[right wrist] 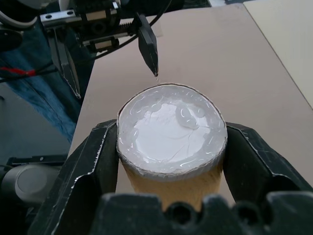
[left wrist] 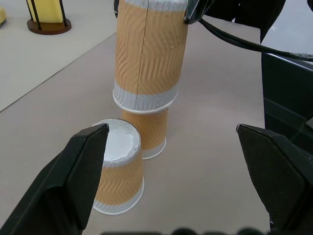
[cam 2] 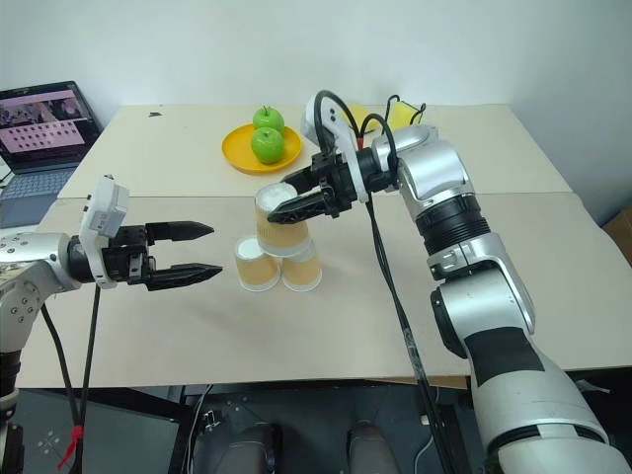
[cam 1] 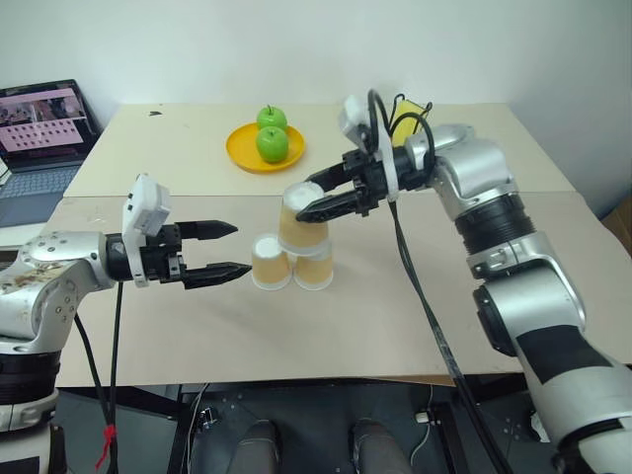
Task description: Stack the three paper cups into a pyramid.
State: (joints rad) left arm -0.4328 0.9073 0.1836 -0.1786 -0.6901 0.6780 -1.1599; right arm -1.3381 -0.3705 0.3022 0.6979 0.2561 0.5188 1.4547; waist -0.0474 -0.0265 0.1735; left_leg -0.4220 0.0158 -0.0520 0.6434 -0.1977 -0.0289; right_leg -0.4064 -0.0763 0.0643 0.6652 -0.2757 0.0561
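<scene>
Two upside-down paper cups (cam 1: 292, 266) are seen side by side on the table (cam 1: 326, 326), touching. A third cup (cam 1: 302, 224) is clamped between the jaws of the right gripper (cam 1: 318, 198), its rim just over the right-hand base cup (cam 1: 314, 270). Contact cannot be told from the head views; in the left wrist view it appears not yet resting there. At nine o'clock from the cups, the left gripper (cam 1: 229, 249) is held with jaws apart. At twelve o'clock, a yellow plate (cam 1: 244, 150) carries two green apples (cam 1: 273, 144).
</scene>
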